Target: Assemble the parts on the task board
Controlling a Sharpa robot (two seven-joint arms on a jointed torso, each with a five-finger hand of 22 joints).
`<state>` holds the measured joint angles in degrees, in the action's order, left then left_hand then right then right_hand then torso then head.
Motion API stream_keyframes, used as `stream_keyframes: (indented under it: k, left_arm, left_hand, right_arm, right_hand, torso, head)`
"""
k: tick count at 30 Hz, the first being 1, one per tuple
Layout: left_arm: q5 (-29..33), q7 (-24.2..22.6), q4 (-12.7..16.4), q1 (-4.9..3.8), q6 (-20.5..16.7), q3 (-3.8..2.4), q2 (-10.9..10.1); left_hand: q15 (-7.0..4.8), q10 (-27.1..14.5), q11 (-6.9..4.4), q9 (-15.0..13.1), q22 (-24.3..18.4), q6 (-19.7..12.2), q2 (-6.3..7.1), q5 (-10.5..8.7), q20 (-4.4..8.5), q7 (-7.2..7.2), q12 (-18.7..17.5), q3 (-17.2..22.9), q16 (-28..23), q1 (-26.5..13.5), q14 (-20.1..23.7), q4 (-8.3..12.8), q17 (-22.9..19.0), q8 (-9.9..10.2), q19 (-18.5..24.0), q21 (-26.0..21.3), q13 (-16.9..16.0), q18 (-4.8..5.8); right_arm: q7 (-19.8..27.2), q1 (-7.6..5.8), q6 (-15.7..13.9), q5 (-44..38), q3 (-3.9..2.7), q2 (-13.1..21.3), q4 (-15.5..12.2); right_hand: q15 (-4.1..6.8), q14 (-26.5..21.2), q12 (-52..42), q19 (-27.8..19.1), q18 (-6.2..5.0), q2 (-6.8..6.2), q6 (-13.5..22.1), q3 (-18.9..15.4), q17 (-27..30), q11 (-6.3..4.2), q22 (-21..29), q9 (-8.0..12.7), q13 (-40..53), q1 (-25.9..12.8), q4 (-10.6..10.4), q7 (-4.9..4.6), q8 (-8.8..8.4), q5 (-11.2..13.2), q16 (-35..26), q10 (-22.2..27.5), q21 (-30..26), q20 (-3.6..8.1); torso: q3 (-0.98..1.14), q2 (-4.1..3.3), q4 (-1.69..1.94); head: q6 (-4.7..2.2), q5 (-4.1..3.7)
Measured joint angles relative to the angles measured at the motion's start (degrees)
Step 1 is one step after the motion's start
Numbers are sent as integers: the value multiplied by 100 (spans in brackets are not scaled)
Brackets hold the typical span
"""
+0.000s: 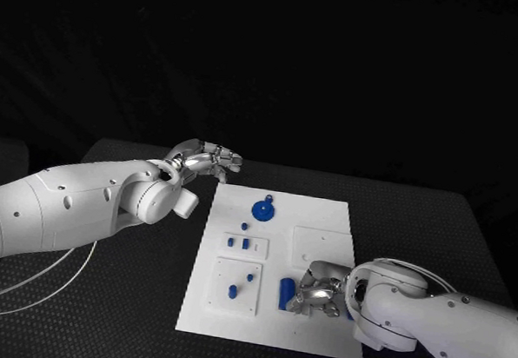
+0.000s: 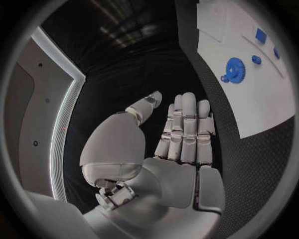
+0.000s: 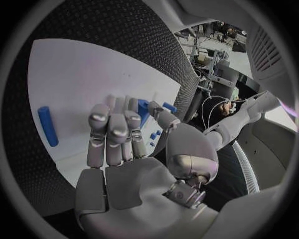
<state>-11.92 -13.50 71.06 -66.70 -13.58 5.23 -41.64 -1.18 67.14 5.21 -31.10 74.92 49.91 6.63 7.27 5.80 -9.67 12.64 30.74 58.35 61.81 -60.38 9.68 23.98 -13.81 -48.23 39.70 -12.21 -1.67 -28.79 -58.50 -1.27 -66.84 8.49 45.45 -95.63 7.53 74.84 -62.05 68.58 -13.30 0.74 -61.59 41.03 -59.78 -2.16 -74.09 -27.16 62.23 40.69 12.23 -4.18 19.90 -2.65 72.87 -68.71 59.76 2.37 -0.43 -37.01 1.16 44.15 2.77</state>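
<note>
Over the task board (image 1: 318,326), right hand (image 1: 319,293)

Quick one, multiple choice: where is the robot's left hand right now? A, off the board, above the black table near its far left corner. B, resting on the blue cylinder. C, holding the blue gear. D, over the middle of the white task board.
A: the left hand hangs open over the black table beyond the task board, fingers holding nothing; the blue gear lies apart on the board.
</note>
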Motion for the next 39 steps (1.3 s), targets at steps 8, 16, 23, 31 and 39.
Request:
stream_keyframes:
  k: [8,16,23,31,39]
  left_arm:
    - [0,14,0,0,7,0,-4]
    - [0,35,-2,0,13,1,-7]
    - [0,49,-2,0,16,1,-10]
    - [0,58,-1,0,18,4,-20]
    - [0,59,0,0,21,5,-22]
  left_hand:
    - [0,0,0,0,-1,-1,0,0,22,1,0,-15,0,0,0,-15,0,0,-22,0,0,1]
    - [0,0,0,0,-1,-1,0,0,22,1,0,-15,0,0,0,-15,-1,0,-22,0,1,6]
    - [0,0,0,0,0,-1,0,0,22,2,0,-15,0,0,0,-15,-1,0,-22,0,1,31]
    - [0,0,0,0,3,-1,0,0,22,2,0,-15,-23,0,0,-15,4,0,-22,0,-4,37]
    - [0,0,0,0,2,3,0,0,21,6,0,-15,-23,0,0,-15,3,0,-22,0,-4,40]
  right_arm:
    - [-42,-11,142,-58,-13,-15,16]
    - [-70,-10,152,-96,-12,-23,22]
    - [-79,-10,131,-112,-12,21,-1]
    - [-19,-11,62,-115,-16,283,-122]
    - [304,-184,-273,44,-186,650,-216]
  right_hand:
    - [-8,8,0,19,-10,-384,-22,151,-10,21,-11,110,25,5,289,-2,-86,-1,1,-20,59,-43]
    - [-9,9,22,19,-35,-1238,-22,-387,-10,21,12,83,45,-257,316,-2,-65,-1,1,-20,59,-43]
    - [-10,9,44,19,-42,-1253,-20,-793,-9,21,47,72,69,-294,392,0,-38,-1,-20,-20,59,-44]
    - [-13,12,44,19,-45,-1149,-20,-837,-16,21,56,67,75,-226,404,1,-38,-1,-20,-20,59,-44]
    - [-29,-9,37,14,-47,-1039,252,-893,15,85,91,85,118,-24,397,-45,-138,-1,-87,-59,32,4]
  torso:
    - [0,1,-4]
    - [2,2,-7]
    - [4,2,-7]
    - [5,2,-7]
    - [6,2,-14]
  head:
    - [1,1]
    - [-4,1]
    - [-8,-2]
    - [-6,-4]
    - [-39,-16]
